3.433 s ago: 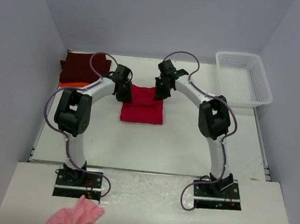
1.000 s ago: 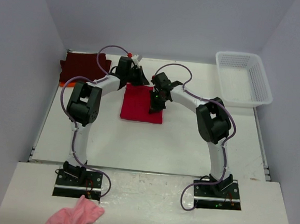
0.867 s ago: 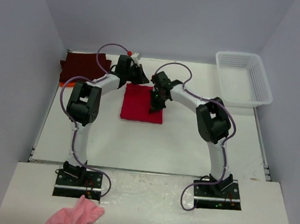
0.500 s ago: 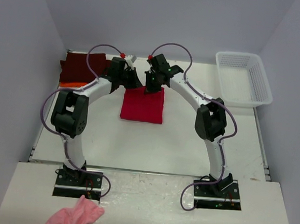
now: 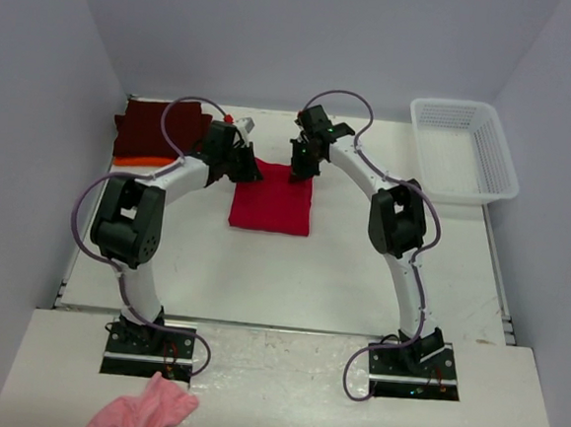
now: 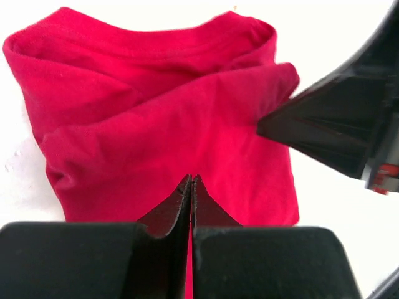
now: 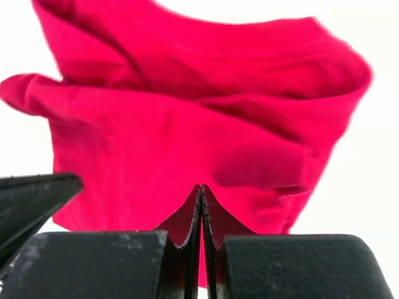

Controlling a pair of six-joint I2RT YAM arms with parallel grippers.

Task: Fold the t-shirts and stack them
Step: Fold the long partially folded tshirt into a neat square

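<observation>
The bright red t-shirt (image 5: pixel 271 205) lies folded in a rough square in the middle of the table; it also shows in the left wrist view (image 6: pixel 168 124) and the right wrist view (image 7: pixel 187 137). My left gripper (image 5: pixel 251 170) is shut, its tips (image 6: pixel 190 179) over the shirt's far left edge. My right gripper (image 5: pixel 299 171) is shut, its tips (image 7: pixel 202 188) over the far right edge. No fabric shows pinched in either. The dark maroon t-shirt (image 5: pixel 152 129) lies folded at the far left on the orange t-shirt (image 5: pixel 131 161).
A white mesh basket (image 5: pixel 464 148) stands at the far right. A small pink fluffy cloth (image 5: pixel 146 410) lies near the left arm's base. Grey walls close in the left, back and right sides.
Both grippers have moved over the red shirt's far edge. The left arm's wrist has moved farther back and higher. The red shirt has stayed in place.
</observation>
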